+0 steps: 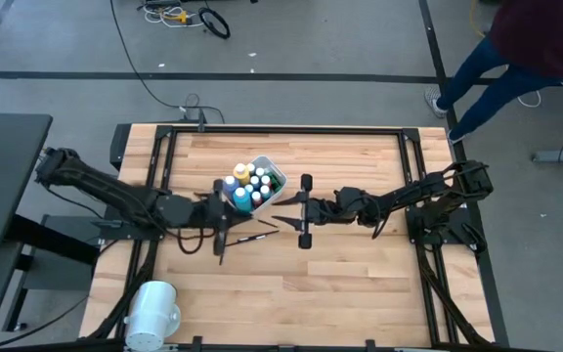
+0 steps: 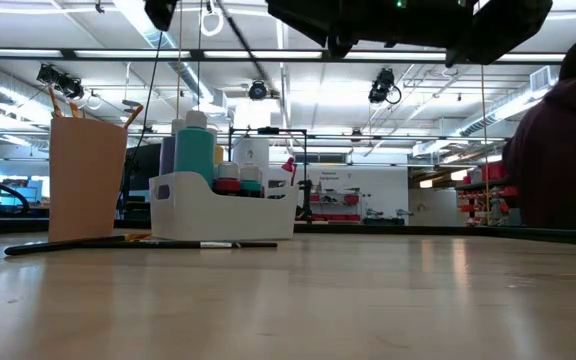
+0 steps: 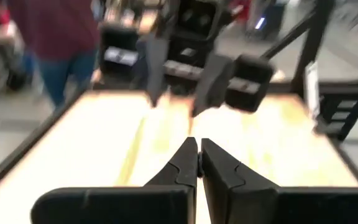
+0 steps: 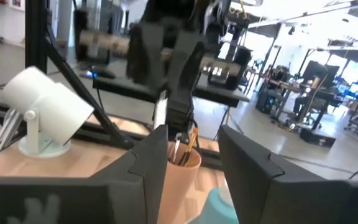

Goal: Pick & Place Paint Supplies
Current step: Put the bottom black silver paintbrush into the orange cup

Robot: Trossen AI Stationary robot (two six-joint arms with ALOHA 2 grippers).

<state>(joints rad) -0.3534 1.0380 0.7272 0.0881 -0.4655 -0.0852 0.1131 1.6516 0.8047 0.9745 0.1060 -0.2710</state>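
round-capped bottles (image 1: 250,185) fill rectangular tub (image 1: 276,174)

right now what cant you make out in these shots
- Bottle count: in the high view the paint bottles crowd the white tub, about a dozen, exact number unclear.
- Tub contents: in the low view its wall hides the lower bottles.
- Brushes on the table: too thin to number.
- Left gripper, shut: nothing visible between its tips.
- Right gripper: the teal bottle is cut by the edge.
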